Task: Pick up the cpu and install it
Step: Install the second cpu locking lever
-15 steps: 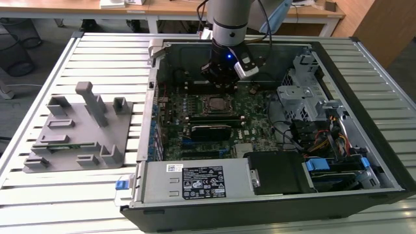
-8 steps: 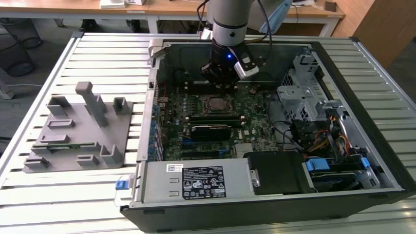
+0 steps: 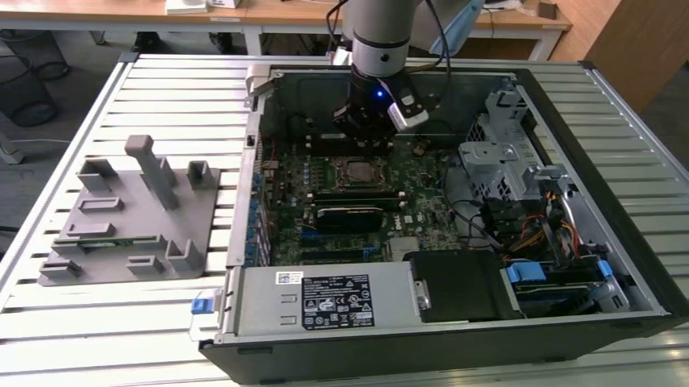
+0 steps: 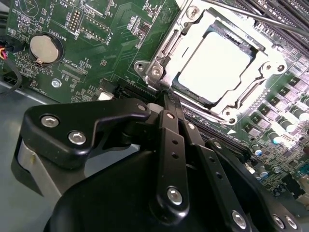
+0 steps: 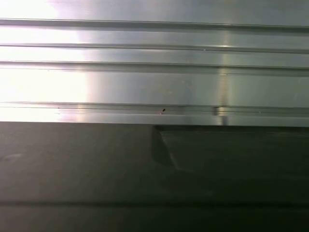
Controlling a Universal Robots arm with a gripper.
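One open computer case (image 3: 603, 266) is seen lying on its side on a ribbed aluminium table (image 3: 161, 89). Inside it one green motherboard (image 3: 425, 214) is mounted, with one grey metal-cased power supply bearing a white label (image 3: 334, 300) along the near edge and a grey metal drive cage (image 3: 498, 157) toward the exterior view's right. One grey moulded fixture tray (image 3: 124, 218) with several upright posts and pockets is set on the table at the exterior view's left, well apart from the case; a thin green strip can be made out in one of its pockets.

One arm is seen, its gripper (image 3: 364, 145) held over the upper part of the motherboard, just beyond the socket (image 3: 356, 171). In the second wrist view the black jointed fingers (image 4: 170, 145) are drawn tightly together, tips touching, with nothing pinched between them, and the tips are placed just beside the socket's metal frame (image 4: 159, 63).

The cpu (image 4: 215, 65), one flat square chip with a bright silver top, is seated inside the socket, framed by the steel load plate held with screws. One round silver coin cell (image 4: 42, 48) sits in its holder on the board, well apart from the socket.

In the first wrist view, brushed aluminium ribs (image 5: 154, 72) are seen above a dark matte surface.
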